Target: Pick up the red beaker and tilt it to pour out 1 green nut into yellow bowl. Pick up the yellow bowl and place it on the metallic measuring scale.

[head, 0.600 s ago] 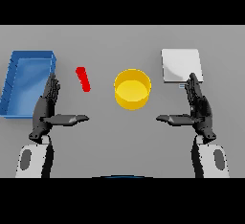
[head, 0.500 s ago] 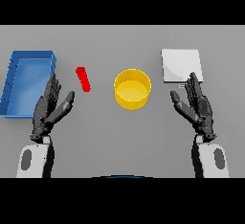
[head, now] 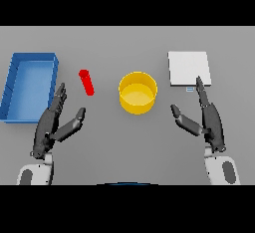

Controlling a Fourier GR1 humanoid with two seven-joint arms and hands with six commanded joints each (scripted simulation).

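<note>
Two hands low over the bench [head: 124,142], neither holding anything: left hand [head: 50,127] with fingers straight and spread, thumb angled out toward the middle; right hand [head: 209,122] likewise spread, fingers pointing up toward the far edge. Red beaker [head: 86,82] standing upright just beyond and slightly inward of the left hand's fingertips, apart from them. Yellow bowl [head: 138,93] between the two hands and a little farther out, well inward of the left thumb. Metallic measuring scale [head: 188,68] just past the right hand's fingertips, nearly touching the longest one. First step apparently not yet begun, beaker ungrasped; green nut not visible, presumably inside the beaker or too small to tell. Next move likely calling for a short forward reach by the left hand, fingers closing around the beaker, then lifting it carefully to avoid an early spill. Blue tray [head: 15,85] outward of the left hand, close enough to clip on a wide swing. Nothing between left hand and beaker.
</note>
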